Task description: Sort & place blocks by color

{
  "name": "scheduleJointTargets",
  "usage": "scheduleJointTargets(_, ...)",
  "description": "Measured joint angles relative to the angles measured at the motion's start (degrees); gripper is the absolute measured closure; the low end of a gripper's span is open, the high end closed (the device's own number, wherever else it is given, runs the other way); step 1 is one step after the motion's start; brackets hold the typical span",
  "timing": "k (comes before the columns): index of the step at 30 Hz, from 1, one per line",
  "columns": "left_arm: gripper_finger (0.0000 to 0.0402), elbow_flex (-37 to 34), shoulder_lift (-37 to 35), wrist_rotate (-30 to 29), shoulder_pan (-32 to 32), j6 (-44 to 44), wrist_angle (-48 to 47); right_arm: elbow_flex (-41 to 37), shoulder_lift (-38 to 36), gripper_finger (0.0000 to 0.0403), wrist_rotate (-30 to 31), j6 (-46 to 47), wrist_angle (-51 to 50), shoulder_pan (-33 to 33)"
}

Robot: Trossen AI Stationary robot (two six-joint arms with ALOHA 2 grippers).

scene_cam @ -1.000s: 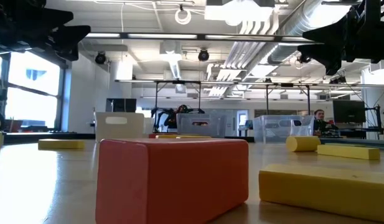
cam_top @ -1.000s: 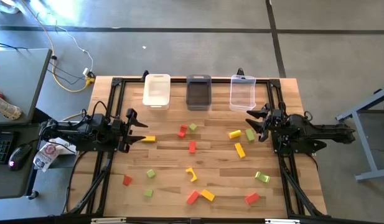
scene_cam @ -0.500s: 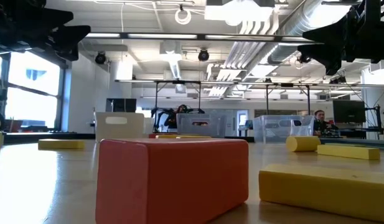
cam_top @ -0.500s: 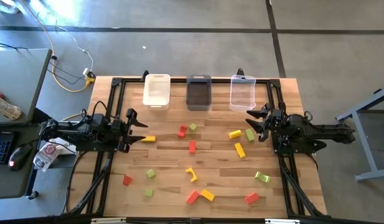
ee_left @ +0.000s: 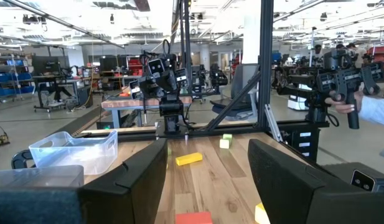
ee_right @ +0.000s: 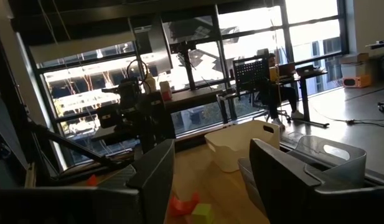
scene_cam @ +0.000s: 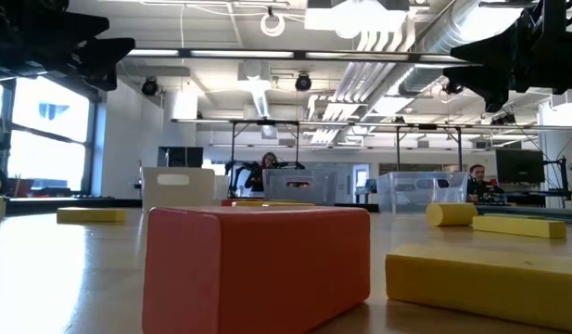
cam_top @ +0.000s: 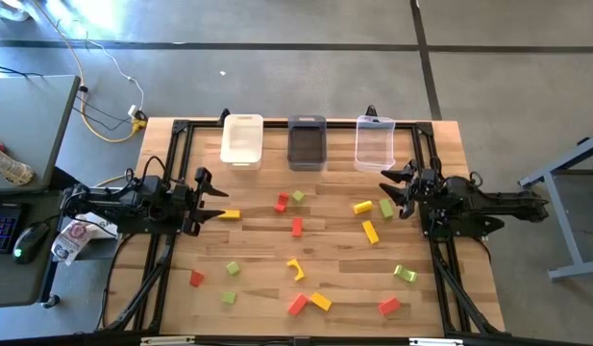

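You're sitting with both arms parked at the sides: left end effector (cam_top: 222,191) and right end effector (cam_top: 384,189) are hanging spread and empty, while the blocks (cam_top: 297,227) are lying scattered mid-surface (cam_top: 258,255), bins (cam_top: 307,142) waiting along the far edge

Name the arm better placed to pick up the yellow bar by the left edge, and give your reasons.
Left. The left gripper hangs open right beside the yellow bar, holding nothing. The right gripper, also open, sits across the table, nearer another yellow block.
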Motion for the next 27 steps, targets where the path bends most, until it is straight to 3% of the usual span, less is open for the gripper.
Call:
scheduleJointTargets(11, 0.0190, 0.0, 0.0, 0.0, 0.0, -1.0, 0.2, 0.0, 0.0, 0.0208, -0.1, 2.4, 0.8, 0.0)
scheduleJointTargets(27, 0.0190, 0.0, 0.0, -0.2, 0.0, -12.0, 0.2, 9.5, 0.0, 0.0208, 0.0, -12.6, 1.8, 0.0)
